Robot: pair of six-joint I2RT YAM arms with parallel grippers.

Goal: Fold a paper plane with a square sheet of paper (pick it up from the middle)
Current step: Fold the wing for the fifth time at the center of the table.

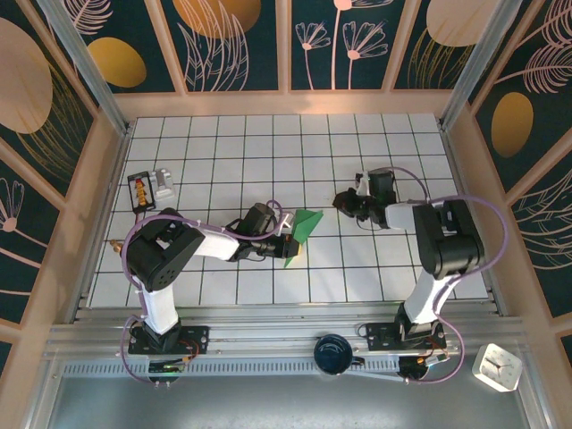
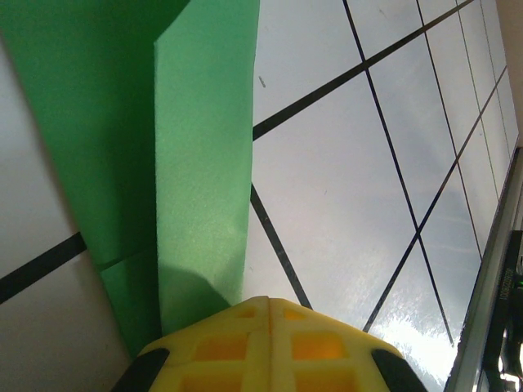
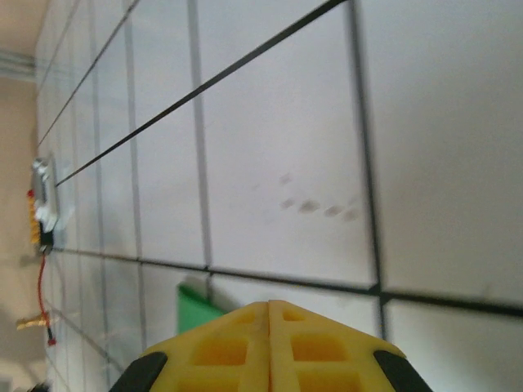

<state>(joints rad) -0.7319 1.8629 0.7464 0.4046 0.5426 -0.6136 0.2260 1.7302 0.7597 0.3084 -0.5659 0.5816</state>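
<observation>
From above, the left pincer [image 1: 286, 234] reaches low over the tiled table [image 1: 357, 152]. Its tip is at the near-left edge of the square sheet of paper [image 1: 304, 228], which is already creased into a narrow green wedge running ahead and to the right of that tip. The right pincer [image 1: 345, 202] sits off to the sheet's right, clear of it.

In the left wrist view, the left pincer [image 2: 270, 309] is clenched, its yellow fingers meeting on a seam with nothing visible between them. A folded flap of the sheet [image 2: 204, 163] starts right at the tips and runs straight ahead, with a darker layer just to its left. I cannot tell whether the tips press on the paper or hover over it. The step looks like firming a crease. It is best done with the tips kept together and slid along the fold under light, even pressure, so the thin paper neither skids nor bunches.

In the right wrist view, the right pincer [image 3: 270, 312] is also closed and empty. A green corner of the sheet [image 3: 194, 309] lies just ahead and left of its tips.

The overhead view gives the sheet's whole outline, while the left wrist view separates its layers. The right wrist view adds a small wired device [image 3: 39, 208] far ahead on the left.
</observation>
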